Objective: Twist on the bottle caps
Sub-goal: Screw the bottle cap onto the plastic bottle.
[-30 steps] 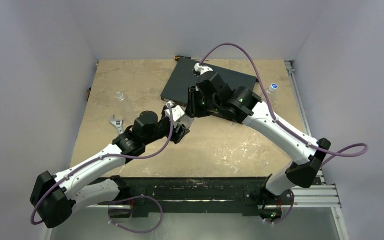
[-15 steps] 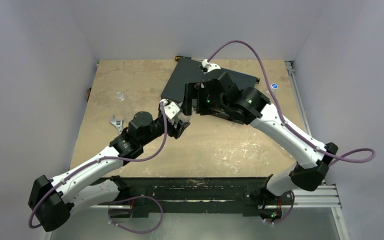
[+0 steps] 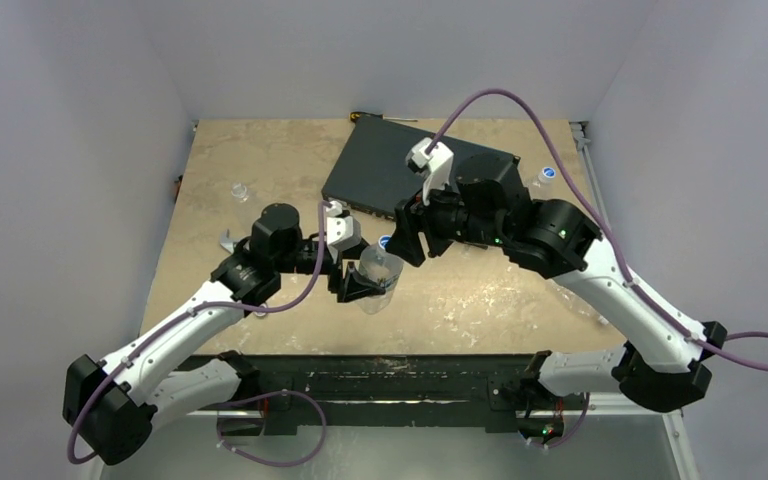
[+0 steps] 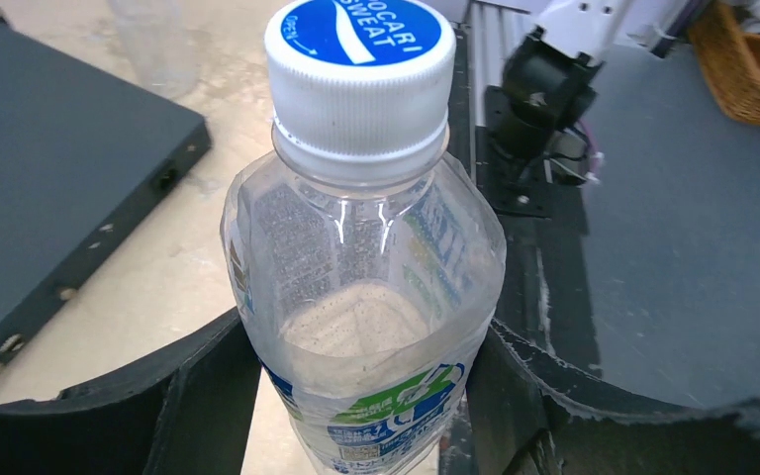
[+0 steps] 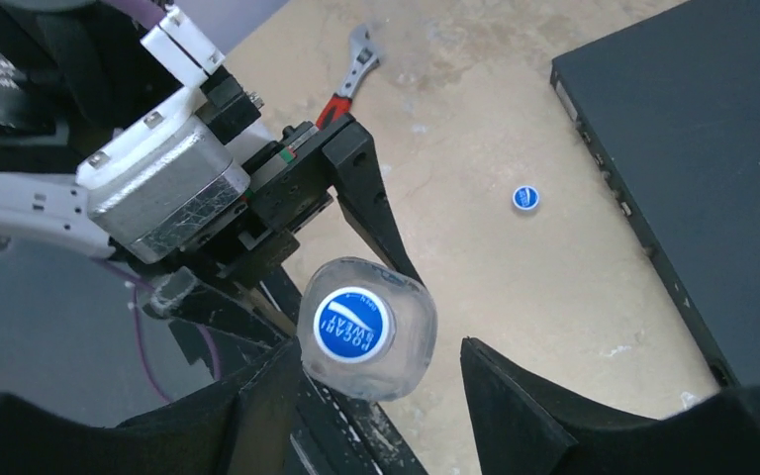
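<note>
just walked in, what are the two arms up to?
The left gripper holds a clear bottle by its body, with a blue cap sitting on the neck; whether it is fully tight can't be told. The right gripper is open and points at that cap without touching it. Another cap lies loose on the table beside the black box.

Clear bottle (image 4: 356,297) with blue-and-white cap (image 4: 359,49), black box (image 3: 370,172), mottled tan table (image 3: 260,155)
</note>
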Controlling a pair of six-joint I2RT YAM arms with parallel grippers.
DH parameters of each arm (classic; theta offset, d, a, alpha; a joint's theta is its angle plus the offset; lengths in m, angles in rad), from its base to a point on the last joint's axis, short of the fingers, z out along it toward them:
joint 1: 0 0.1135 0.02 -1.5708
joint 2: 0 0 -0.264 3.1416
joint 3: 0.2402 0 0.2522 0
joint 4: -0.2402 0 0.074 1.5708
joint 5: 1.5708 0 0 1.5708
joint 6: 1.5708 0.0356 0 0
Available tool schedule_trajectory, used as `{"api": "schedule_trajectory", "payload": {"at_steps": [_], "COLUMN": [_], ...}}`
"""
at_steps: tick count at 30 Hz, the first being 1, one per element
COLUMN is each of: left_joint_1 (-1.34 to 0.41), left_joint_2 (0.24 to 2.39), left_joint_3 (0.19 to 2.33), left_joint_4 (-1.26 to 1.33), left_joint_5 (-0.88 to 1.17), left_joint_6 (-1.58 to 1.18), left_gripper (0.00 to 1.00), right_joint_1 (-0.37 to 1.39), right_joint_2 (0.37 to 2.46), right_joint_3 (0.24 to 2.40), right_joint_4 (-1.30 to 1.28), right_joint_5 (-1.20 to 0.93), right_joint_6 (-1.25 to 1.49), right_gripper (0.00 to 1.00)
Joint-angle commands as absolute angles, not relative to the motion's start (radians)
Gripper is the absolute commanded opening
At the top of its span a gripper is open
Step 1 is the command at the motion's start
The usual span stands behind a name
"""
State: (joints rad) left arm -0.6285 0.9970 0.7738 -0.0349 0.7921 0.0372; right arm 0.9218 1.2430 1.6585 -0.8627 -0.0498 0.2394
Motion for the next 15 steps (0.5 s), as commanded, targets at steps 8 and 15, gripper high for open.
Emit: {"api": "schedule_trajectory", "payload": {"at_steps": [8, 15], "left_joint_1": [-0.623, -0.622], "left_joint_2": [1.029, 1.034], "left_joint_3": [0.831, 0.834], "left_joint_4": [-0.104, -0.107], "left_joint_5": [0.986, 0.98], "left_joint_6": [0.042, 0.049], "left_gripper": [0.0, 0.0], "right_joint_1": [0.94, 0.948], "right_joint_2": [1.3, 1.323], "right_joint_3": [1.672, 1.67], "right_joint_4": [-0.904, -0.918], "right_joint_5": [-0.221, -0.236], "right_joint_6": [0.11, 0.117], "right_gripper": [0.53, 0.44]}}
